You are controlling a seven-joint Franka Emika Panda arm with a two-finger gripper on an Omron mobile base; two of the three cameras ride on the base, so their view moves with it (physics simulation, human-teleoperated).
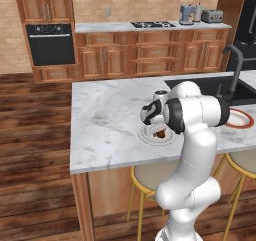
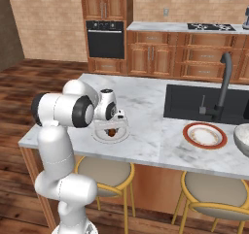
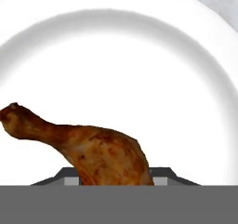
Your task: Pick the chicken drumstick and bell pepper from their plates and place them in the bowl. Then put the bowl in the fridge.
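My gripper [image 1: 159, 129] is down low over the white plate [image 1: 148, 138], right on top of the drumstick [image 3: 88, 148]. In the hand view the fat end of the drumstick sits down between my fingers [image 3: 160, 174]. My fingers are partly closed, but I cannot tell if they are squeezing the meat yet.

The drumstick lies flat on the plate. Its long way runs side to side in the hand view. The thin bone end points left and a little up. The fat end is at the bottom, by my fingers.

There is bare plate all around the drumstick. The plate sits near the front edge of the counter [image 2: 146, 145]. Farther along the counter, to my right of the white plate, is the orange-rimmed plate [image 2: 204, 135], well apart. Past that one is the bowl [image 2: 242, 137], at the edge of the right base view. Behind the orange-rimmed plate is the black sink [image 2: 194, 102].
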